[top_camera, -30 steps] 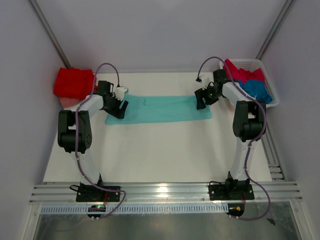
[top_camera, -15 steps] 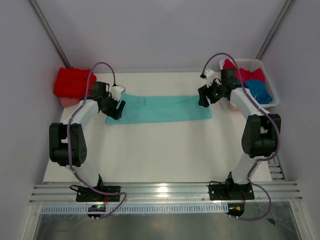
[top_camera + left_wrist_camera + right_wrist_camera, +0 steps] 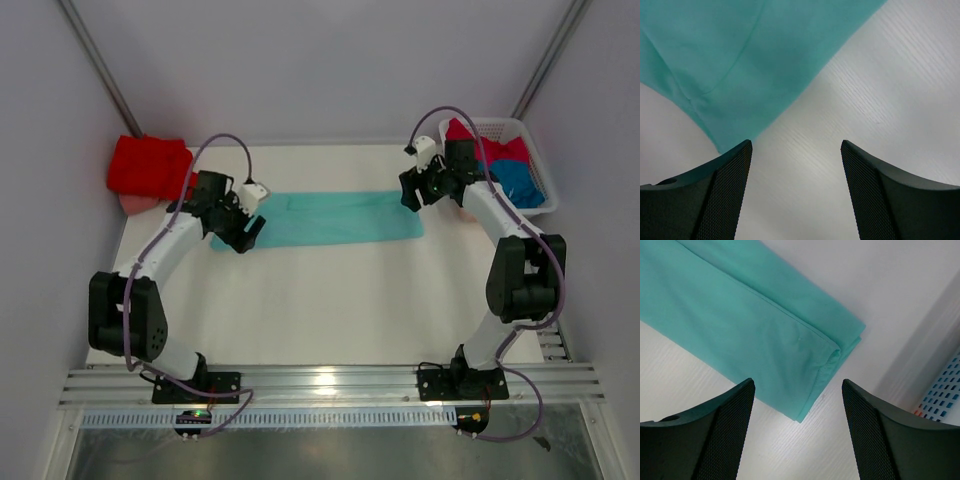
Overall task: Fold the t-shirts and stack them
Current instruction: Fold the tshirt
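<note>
Desk (image 3: 330, 300): white; carries everything.
Mint-teal t-shirt (image 3: 340, 218): lies flat across the desk's far middle as a long band, probably folded lengthwise so that its short ends can meet next.
Basket (image 3: 500, 123): far right corner, holding the crimson-pink t-shirt (image 3: 488, 150) and the blue t-shirt (image 3: 518, 180), apparently awaiting folding.
Red t-shirt (image 3: 148, 165): far left corner, folded; likely the start of the stack.
Left end effector (image 3: 250, 228): jaws apart and empty at the band's left end. Its wrist view shows the cloth's corner beside bare desk.
Right end effector (image 3: 408, 195): jaws apart and empty above the right end. Only its wrist view shows the layered folded edge.
</note>
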